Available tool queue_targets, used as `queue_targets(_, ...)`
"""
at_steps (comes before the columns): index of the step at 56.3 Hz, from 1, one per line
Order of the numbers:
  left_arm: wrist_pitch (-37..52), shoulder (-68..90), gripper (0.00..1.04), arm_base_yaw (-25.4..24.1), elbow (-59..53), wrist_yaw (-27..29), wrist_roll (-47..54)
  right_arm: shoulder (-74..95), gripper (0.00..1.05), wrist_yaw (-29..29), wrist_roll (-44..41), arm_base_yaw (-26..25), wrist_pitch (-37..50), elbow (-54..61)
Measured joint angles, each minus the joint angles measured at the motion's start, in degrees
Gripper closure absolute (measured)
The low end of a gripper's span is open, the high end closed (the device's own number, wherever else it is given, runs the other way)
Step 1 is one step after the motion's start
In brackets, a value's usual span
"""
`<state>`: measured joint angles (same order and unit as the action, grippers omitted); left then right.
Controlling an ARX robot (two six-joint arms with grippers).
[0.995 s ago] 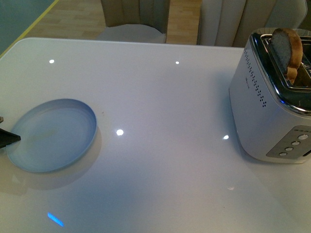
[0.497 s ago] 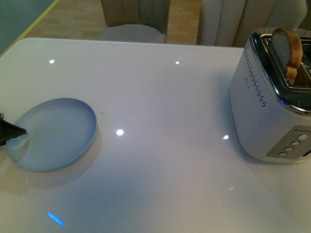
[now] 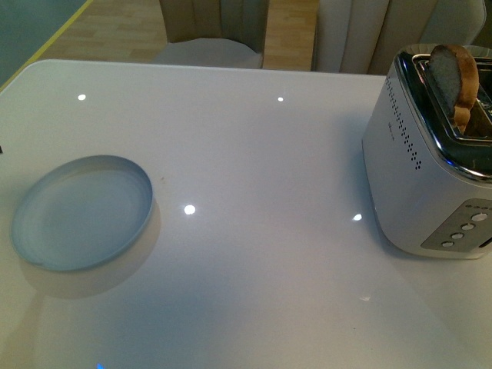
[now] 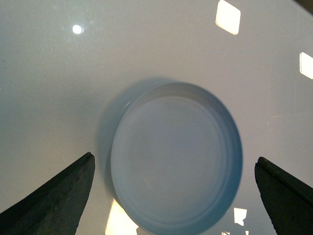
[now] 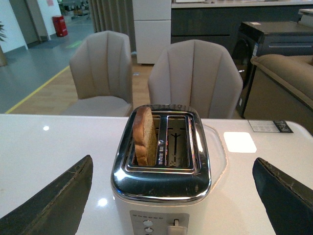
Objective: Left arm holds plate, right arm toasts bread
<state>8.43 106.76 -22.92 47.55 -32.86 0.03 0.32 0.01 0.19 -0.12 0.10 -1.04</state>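
Fingers of the left gripper (image 4: 173, 196) are spread wide above the plate (image 3: 81, 211), having left its rim; it lies loose on the bench (image 3: 254, 154). Right gripper (image 5: 173, 196), equally wide, faces the toaster (image 5: 161, 166), its bread (image 5: 145, 134) apparently risen.

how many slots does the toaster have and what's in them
2. The toaster has two slots side by side on top. One holds the bread, standing upright and poking out above the rim; the other slot beside it looks empty.

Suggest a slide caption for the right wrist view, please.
Open right gripper facing the toaster, bread standing in one slot.
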Motion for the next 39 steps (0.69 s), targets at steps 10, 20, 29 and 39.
queue_targets(10, -3.30, -27.56, 0.07, 5.03, -11.96, 1.16, -5.14, 0.00, 0.09, 0.00, 0.00, 0.00, 0.00, 0.00)
queue_targets(20, -8.79, -45.62, 0.07, 10.64, -18.08, 5.88, -9.38, 0.00, 0.09, 0.00, 0.00, 0.00, 0.00, 0.02)
queue_targets(29, 28.35, -55.39, 0.41, 16.57, -34.99, 26.62, -2.38, 0.00, 0.09, 0.00, 0.00, 0.02, 0.00, 0.00)
queue_targets(39, 28.72, -60.76, 0.72, 19.12, -39.06, 30.10, -1.16, 0.00, 0.09, 0.00, 0.00, 0.00, 0.00, 0.02)
